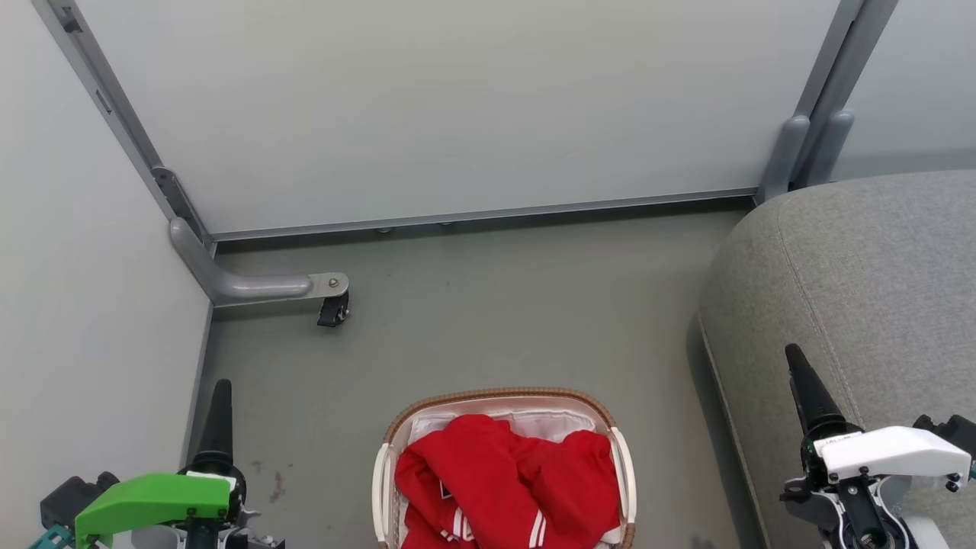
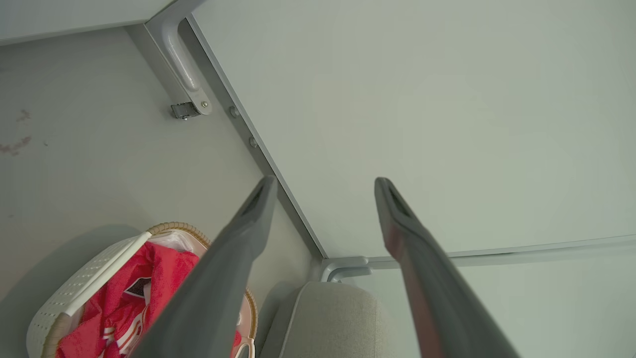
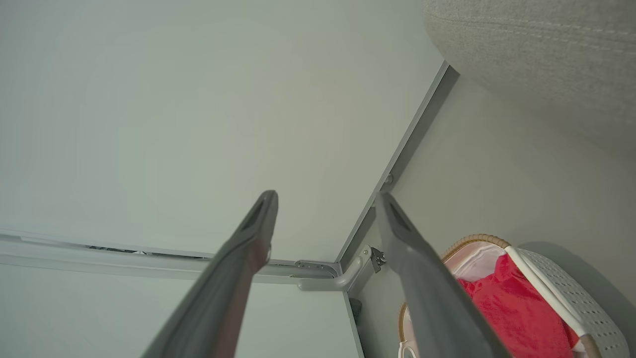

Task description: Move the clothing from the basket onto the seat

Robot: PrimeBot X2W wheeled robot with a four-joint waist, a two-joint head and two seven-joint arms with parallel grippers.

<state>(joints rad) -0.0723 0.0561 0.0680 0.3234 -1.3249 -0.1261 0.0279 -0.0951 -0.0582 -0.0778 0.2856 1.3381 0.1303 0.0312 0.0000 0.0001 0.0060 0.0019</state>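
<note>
1. Left wrist view: the left tool is spread wide and empty. The right tool gapes the same way in its own view.
2. Both hang well apart from the clothing, which is heaped in the basket on the floor.
3. The seat stands near the basket, on the robot's right.
4. Risk: a deep pinch may catch the white liner too and drag the basket. I cannot tell how many garments are tangled, so one may drop short.

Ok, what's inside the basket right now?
Red clothing with white stripes lies bunched inside the basket, over a white cloth liner showing along the far rim. The basket's floor and anything beneath the clothing are covered.
</note>
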